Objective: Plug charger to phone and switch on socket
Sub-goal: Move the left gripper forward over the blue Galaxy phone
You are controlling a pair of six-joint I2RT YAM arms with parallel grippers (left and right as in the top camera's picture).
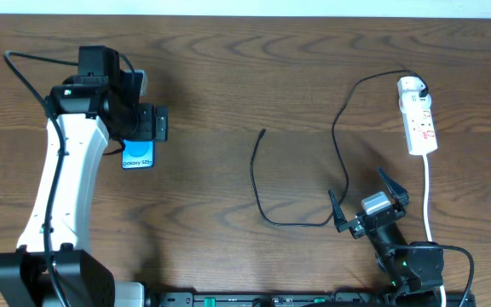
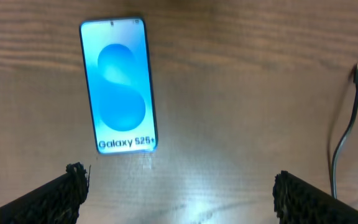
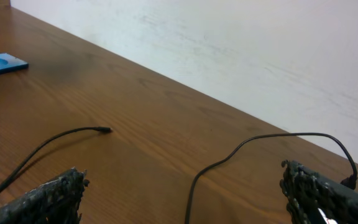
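1. Closest to the robot, at about five o'clock on the brown wooden table (image 1: pixel 228 77), the right gripper (image 1: pixel 358 189) is held raised with its jaws spread wide and nothing between them. It sits just beside the near loop of the long thin black charger cable (image 1: pixel 252 175).
2. The cable's small plug tip (image 1: pixel 263 131) lies free near the middle of the table. It is touched by neither arm and lies well apart from the phone.
3. At about nine o'clock lies the slim black-edged smartphone with a light blue screen (image 2: pixel 118 87), flat and face up. Its lettered end points toward the robot. The left gripper (image 2: pixel 179 176) hovers above it, fingers fully released, holding nothing.
4. Farthest off, at about two o'clock, rests the narrow white power strip with small red markings (image 1: pixel 422 128). A white adapter (image 1: pixel 411 85) is plugged into its far end and carries the cable. I cannot tell how its switch stands.
5. Judging from this, the first step is barely under way: the phone is not plugged in yet. The next move calls for a fine pinch on the thin cable close behind the plug tip. The tip must then be carried toward nine o'clock and squared to the phone's near edge while the left gripper steadies the phone.
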